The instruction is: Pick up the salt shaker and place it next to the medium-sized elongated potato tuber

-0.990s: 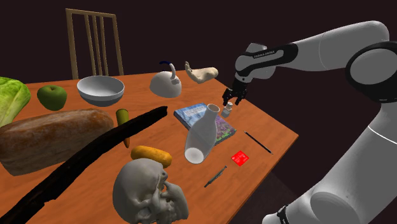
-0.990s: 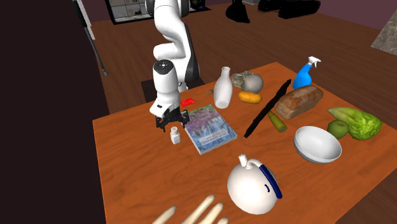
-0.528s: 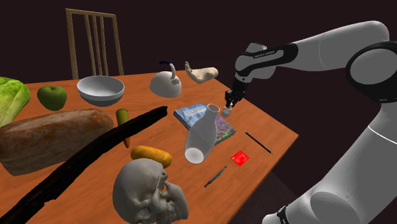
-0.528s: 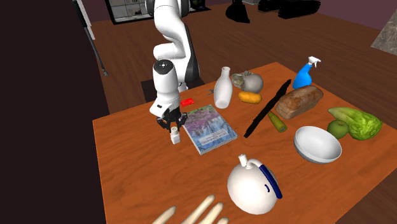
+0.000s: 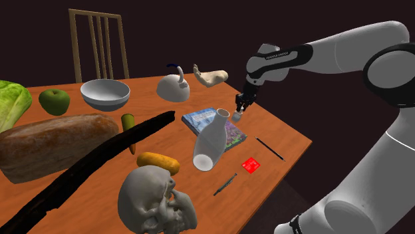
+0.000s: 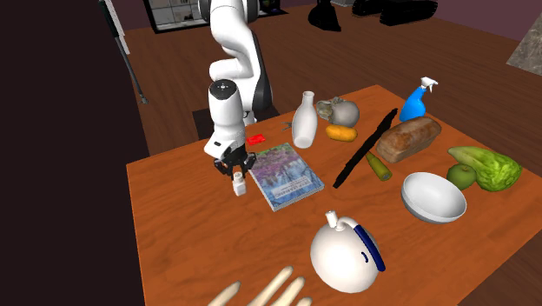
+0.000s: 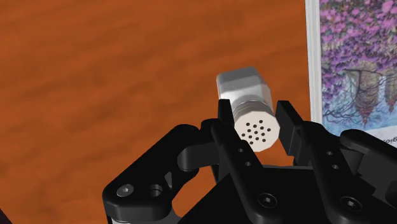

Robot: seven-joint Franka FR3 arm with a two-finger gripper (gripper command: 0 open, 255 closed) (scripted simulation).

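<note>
White shaker (image 5: 235,116), black gripper (image 5: 240,108) right on top of it. In the shoulder view the arm is reaching down at the table's (image 5: 289,143) right side, where the shaker is standing just beside the book's (image 5: 231,137) corner. The fingers are meeting it from above, and that makes sense: it's small and upright, so a top-down pinch is the clean way in. The orange potato (image 5: 158,161), my best guess for the target tuber, is lying between the vase (image 5: 209,141) and the skull (image 5: 156,199), well apart from the shaker. Over to the second exterior view: the gripper (image 6: 234,168) is hanging straight above the shaker (image 6: 237,183), just off the book's (image 6: 282,176) edge. The potato (image 6: 340,133) is lying past the vase (image 6: 302,120), near the skull. Whether the shaker's base is touching the wood or riding clear of it, I cannot tell. Now the wrist view, and this is settling the grip. The two fingers (image 7: 224,118) are standing narrow and pressing the shaker (image 7: 245,86) at its perforated cap, one on each side, so the gripper (image 7: 253,109) is holding it. That grip is sitting high on the shaker, so I'm judging the carry towards the potato wants to go slowly, or it could swing or slip.
</note>
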